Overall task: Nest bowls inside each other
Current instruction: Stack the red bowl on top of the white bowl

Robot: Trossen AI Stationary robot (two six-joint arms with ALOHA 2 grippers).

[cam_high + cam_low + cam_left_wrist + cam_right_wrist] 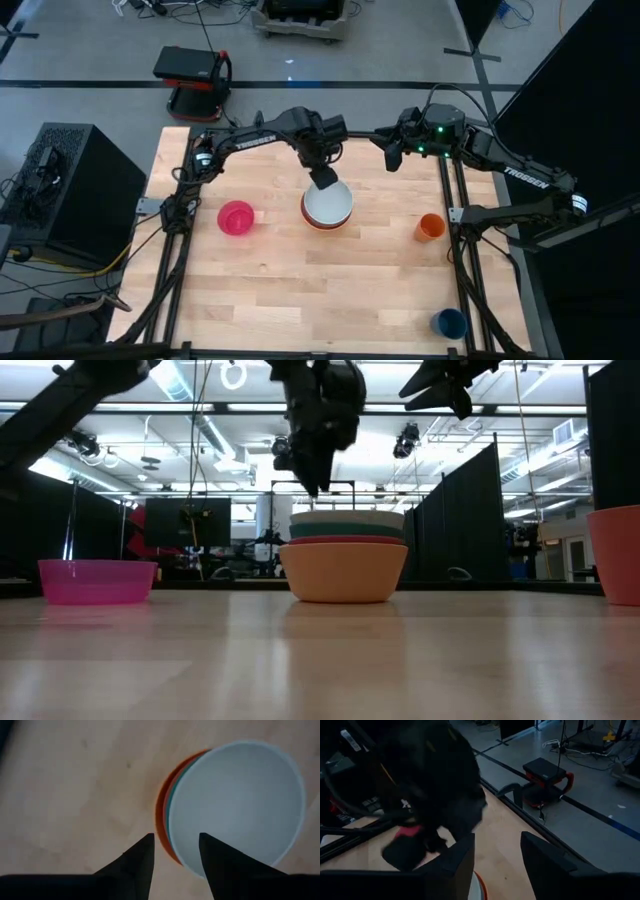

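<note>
Our left gripper [175,852] hangs just above the far rim of the white bowl [328,200], its two fingers parted a modest way and holding nothing; the wrist view shows the rim passing beneath the gap between them. The right gripper [390,156] waits high over the far edge of the table [300,290], fingers likewise apart and empty.

The white bowl sits on top of a stack [343,560] at the table's middle, with the teal bowl [345,531] under it, then the red-orange bowl [345,541], then the wide yellow-orange bowl [343,572] at the base. The pink bowl [236,217] stands alone, well apart on the left arm's side, still to be nested. An orange cup [430,227] and a dark blue cup [449,323] stand off toward the right.

We judge these bowls light, stiff and smooth, so they will slide readily and may skate across the wood if nudged. The thin rim looks to us the only sensible hold: one finger inside, one outside, pinching the wall. We reckon the pink bowl wants that same grip.
</note>
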